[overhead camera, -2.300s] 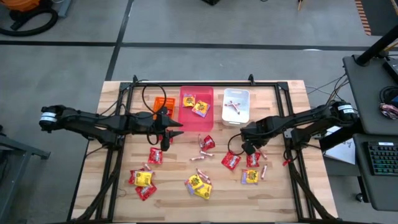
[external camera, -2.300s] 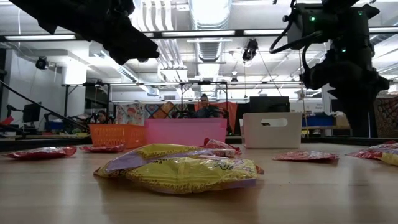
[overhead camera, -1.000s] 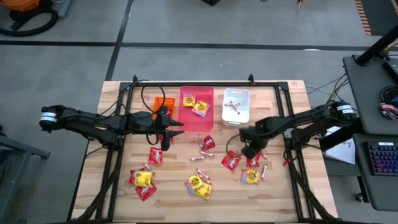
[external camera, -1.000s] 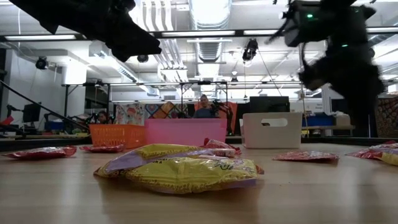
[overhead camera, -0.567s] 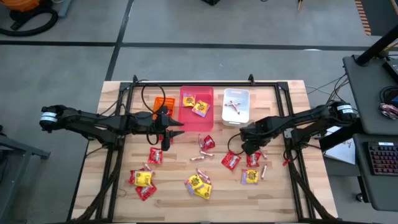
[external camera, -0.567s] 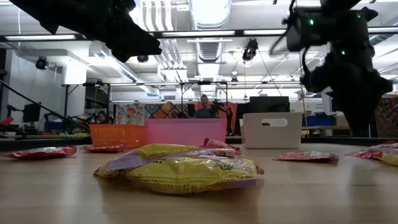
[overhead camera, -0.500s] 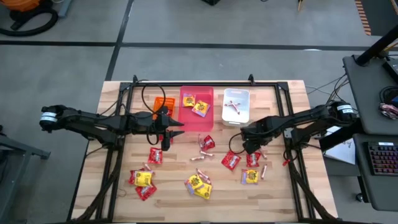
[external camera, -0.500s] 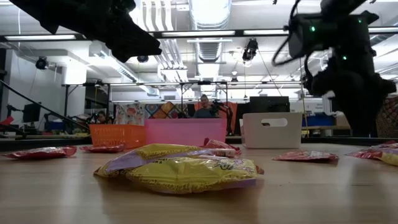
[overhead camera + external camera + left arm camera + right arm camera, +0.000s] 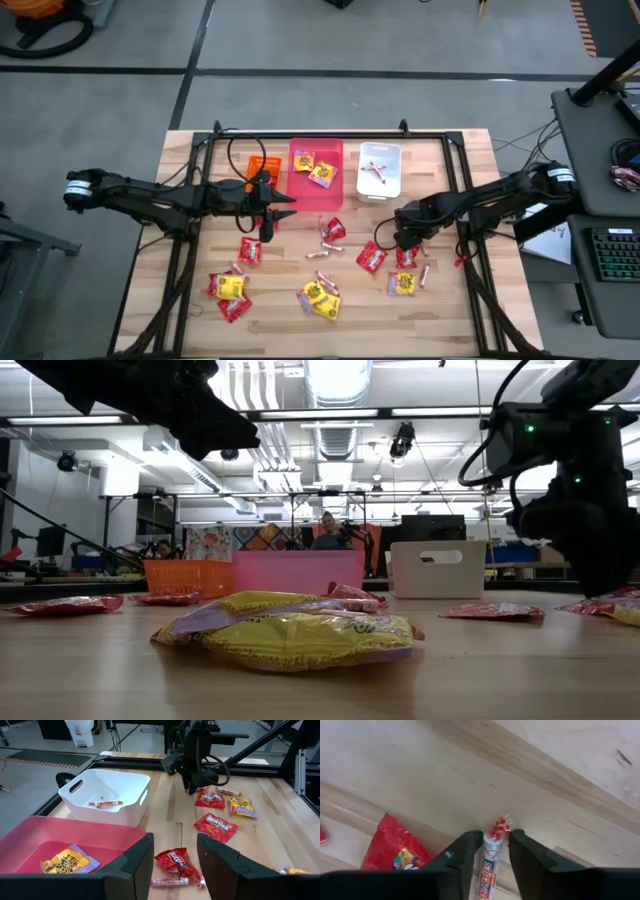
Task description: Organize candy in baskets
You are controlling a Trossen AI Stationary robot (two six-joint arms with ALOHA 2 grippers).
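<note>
Red-and-white wrapping is marking the stick (image 9: 488, 854), a thin candy roll lying on the table (image 9: 440, 300) at about 4 o'clock from the white bin (image 9: 380, 170). It is probably light, fairly stiff, slick-wrapped and prone to rolling, so the mid-length is likely the best hold; the twisted end would crumple. The right gripper (image 9: 490, 851) is pointing steeply down, its fingers straddling the stick; whether they are pinching it cannot be told. The left gripper (image 9: 173, 861) is hovering at 7 to 8 o'clock from the pink bin (image 9: 316, 175), fingers apart and empty, reaching level across the table.
</note>
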